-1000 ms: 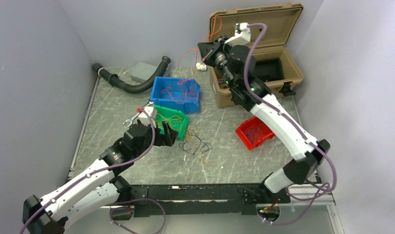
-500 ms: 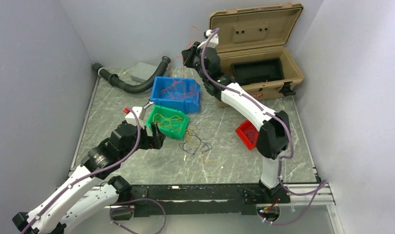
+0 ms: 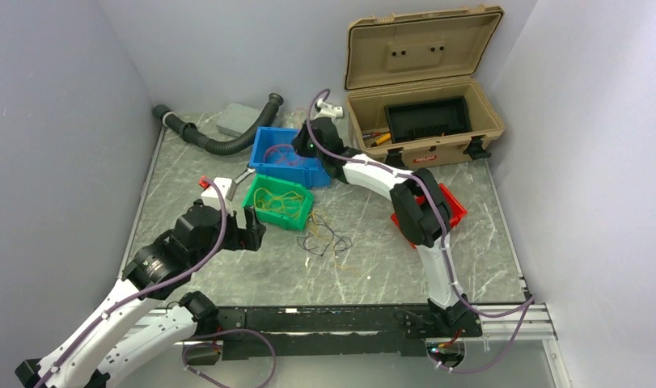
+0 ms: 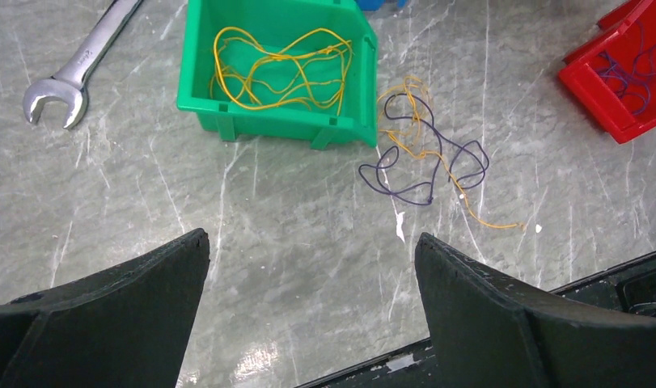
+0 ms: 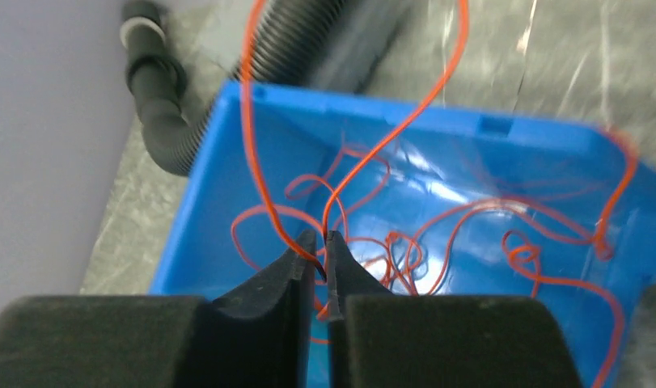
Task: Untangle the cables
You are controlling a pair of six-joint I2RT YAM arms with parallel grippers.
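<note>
Right gripper (image 5: 324, 263) swung from tan case (image 3: 425, 121) down over blue bin (image 5: 551, 137), jaws pinched on red cable (image 5: 251, 145); drop-off likely next. Left gripper (image 4: 312, 267) backed off, wide open, empty; tangle (image 4: 425, 162) at its 1 o'clock.

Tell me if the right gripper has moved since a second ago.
Yes. The right gripper, pinching a red cable, swung left from the tan case to above the blue bin.
</note>
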